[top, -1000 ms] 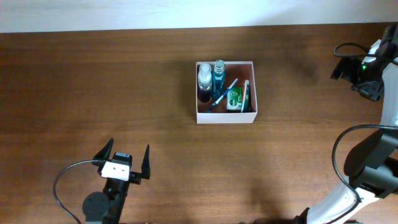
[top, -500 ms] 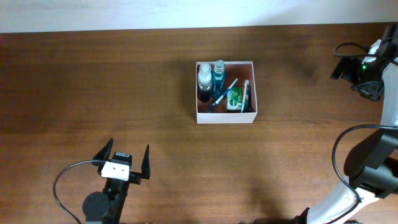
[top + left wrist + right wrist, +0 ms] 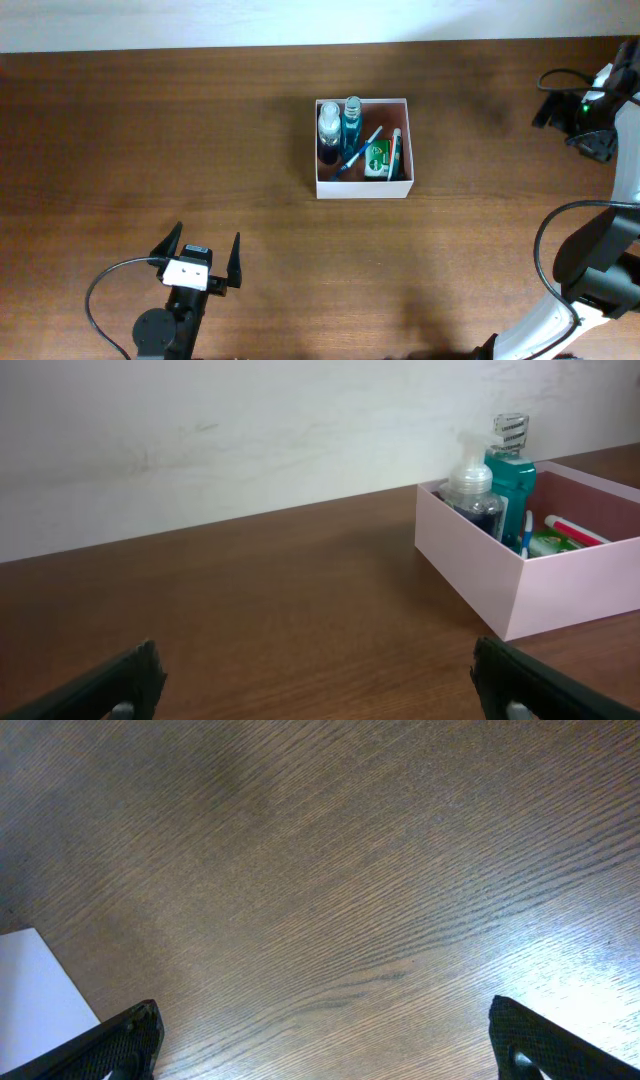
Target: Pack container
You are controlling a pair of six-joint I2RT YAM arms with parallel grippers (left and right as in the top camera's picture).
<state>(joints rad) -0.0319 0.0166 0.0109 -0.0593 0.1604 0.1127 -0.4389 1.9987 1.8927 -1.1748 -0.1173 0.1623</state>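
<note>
The container, a square white-walled box, stands at the table's middle back. Inside it are a clear pump bottle, a teal bottle, a blue toothbrush, a green box and a white tube. In the left wrist view the container stands ahead to the right. My left gripper is open near the front left, far from the box, over bare wood. At the far right my right gripper is open and empty above the table.
A pale wall runs behind the table's back edge. Black cables loop by the left arm's base and the right arm. A white corner shows at the left of the right wrist view; I cannot tell what it is.
</note>
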